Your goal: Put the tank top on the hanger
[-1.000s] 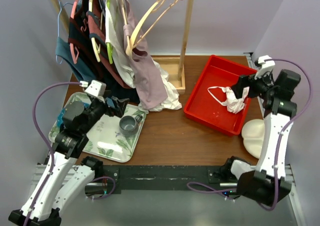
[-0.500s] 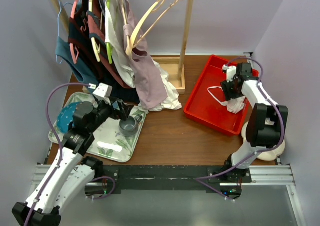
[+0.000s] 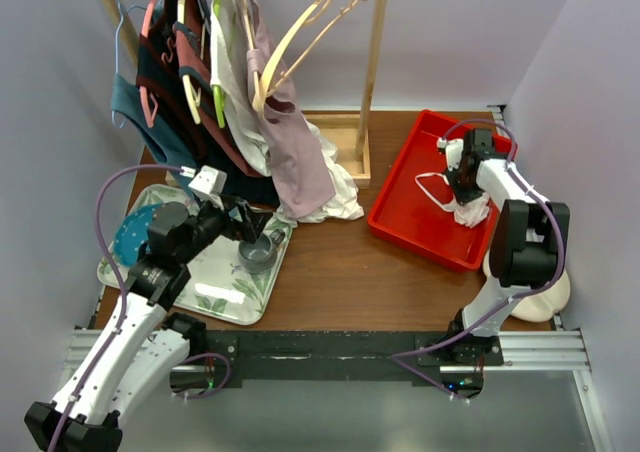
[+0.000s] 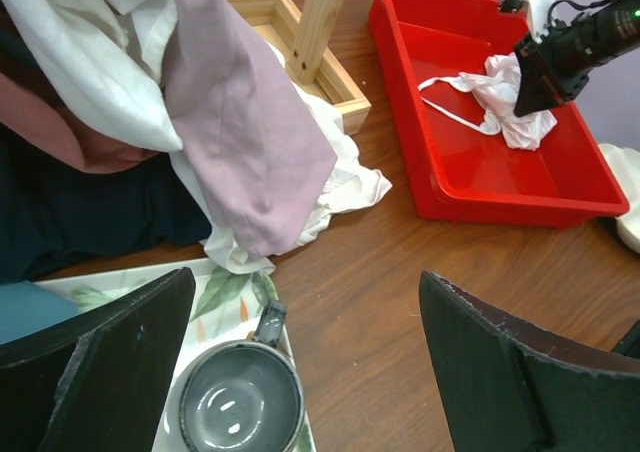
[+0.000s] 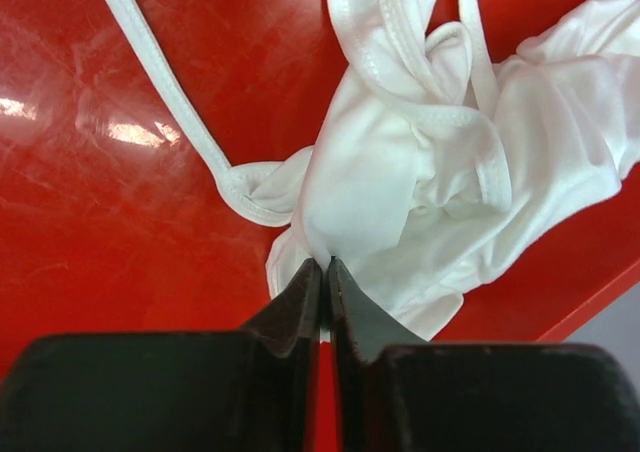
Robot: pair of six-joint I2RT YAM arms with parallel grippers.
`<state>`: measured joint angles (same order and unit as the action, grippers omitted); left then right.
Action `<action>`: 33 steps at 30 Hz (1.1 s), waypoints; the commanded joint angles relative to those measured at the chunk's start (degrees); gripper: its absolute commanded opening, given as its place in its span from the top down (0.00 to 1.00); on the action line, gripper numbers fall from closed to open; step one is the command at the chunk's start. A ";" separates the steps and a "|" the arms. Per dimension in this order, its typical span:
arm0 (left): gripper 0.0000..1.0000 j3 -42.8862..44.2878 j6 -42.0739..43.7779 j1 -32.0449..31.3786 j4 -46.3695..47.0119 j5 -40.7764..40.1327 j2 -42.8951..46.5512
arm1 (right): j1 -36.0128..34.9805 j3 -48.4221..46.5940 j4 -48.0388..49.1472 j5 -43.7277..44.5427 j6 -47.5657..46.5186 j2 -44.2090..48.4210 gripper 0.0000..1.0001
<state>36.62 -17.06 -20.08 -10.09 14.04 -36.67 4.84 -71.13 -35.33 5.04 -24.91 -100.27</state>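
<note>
A white tank top (image 3: 465, 207) lay crumpled inside a red tray (image 3: 412, 167), toward the tray's right side. One thin strap trailed loose across the tray's bare floor. The right gripper (image 5: 325, 267) reached down into the tray. Its jaws were drawn almost together on a fold at the edge of the fabric heap, with only a sliver of white cloth between the tips. Pinching one fold rather than the whole bundle probably suited cloth this thin, since the top should hang open once lifted.

The pale cream hanger (image 3: 305, 27) hung tilted from a wooden rack (image 3: 375, 62), left of the red tray and farther back. Its arms were bare, unlike the garments (image 3: 290, 152) crowding the rest of the rack, which left room for the straps.

The left gripper (image 4: 305, 277) hovered well left of the red tray, above a grey mug (image 3: 258, 252) on a leaf-patterned tray (image 3: 215, 292). Its jaws were spread fully wide and held nothing, likely waiting to steady the hanger or take a strap. The top was not yet lifted, so the task looked barely begun.
</note>
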 commanded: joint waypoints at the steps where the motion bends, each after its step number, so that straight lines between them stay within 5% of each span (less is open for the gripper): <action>1: 0.00 0.55 -2.36 -0.40 2.27 3.18 -0.34 | -0.09 -2.87 -1.66 -1.78 -1.28 2.52 1.00; 10: 0.00 0.73 -11.40 -0.32 9.20 16.43 -5.77 | -0.01 -15.93 -12.03 -18.28 -0.85 24.39 1.00; 21: 0.02 0.12 -23.37 -0.40 24.23 28.49 -12.11 | -0.71 -45.67 -25.14 -52.45 0.55 26.44 1.00; 27: 0.02 0.99 -22.67 -0.49 23.89 30.34 -10.88 | -7.11 -37.87 -22.68 -62.51 2.94 29.16 1.00; 33: 0.04 1.61 -20.83 -1.28 20.65 32.19 -12.81 | -17.14 -19.94 -27.75 -65.86 -7.32 30.57 1.00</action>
<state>36.60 -38.54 -20.40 10.72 43.24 -48.53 -7.68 -98.35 -57.14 -55.33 -25.56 -69.65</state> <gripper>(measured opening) 0.972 0.014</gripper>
